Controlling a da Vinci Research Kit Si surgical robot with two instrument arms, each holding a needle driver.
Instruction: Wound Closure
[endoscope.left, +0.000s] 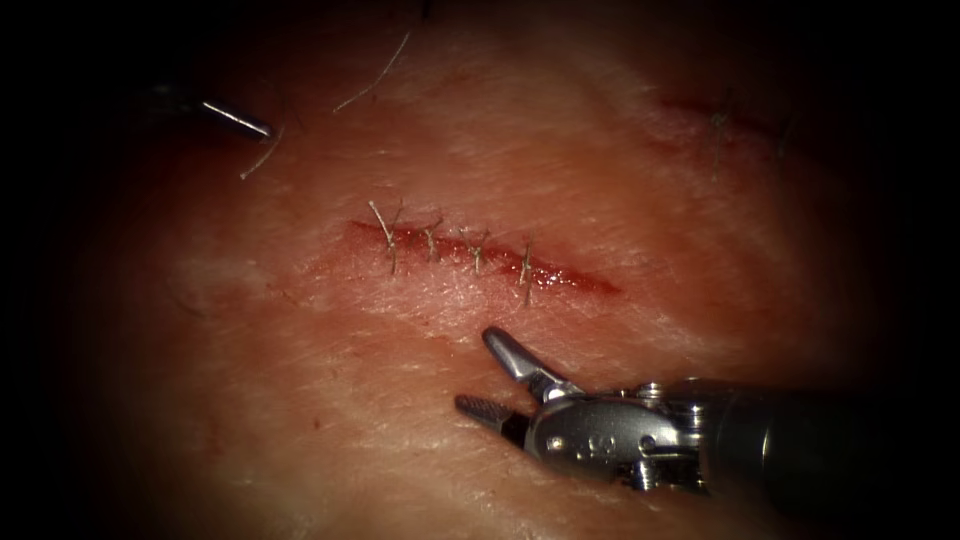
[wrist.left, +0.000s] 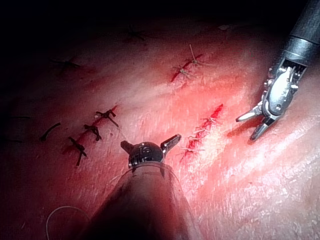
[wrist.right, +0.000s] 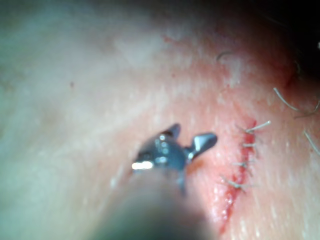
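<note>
The cut (endoscope.left: 480, 255) runs across the middle of the tissue (endoscope.left: 600, 180), and several stitches with short thread ends (endoscope.left: 385, 235) cross it. Its right end gapes red. My right tool (endoscope.left: 476, 370) lies below the cut with its jaws open and nothing in them. It shows again in the left wrist view (wrist.left: 246, 128) and in its own view (wrist.right: 194, 132), beside the stitched cut (wrist.right: 240, 165). My left tool (wrist.left: 151, 141) has its jaws spread wide and empty, away from the cut (wrist.left: 207, 132). One bright jaw (endoscope.left: 240, 122) of it glints at the far upper left.
Loose cut ends of thread (endoscope.left: 370, 75) lie on the tissue at the upper left. A second stitched cut (endoscope.left: 715, 120) sits at the upper right. Two more stitched cuts (wrist.left: 187, 70) (wrist.left: 90, 132) and a pale thread loop (wrist.left: 60, 215) lie around the left tool.
</note>
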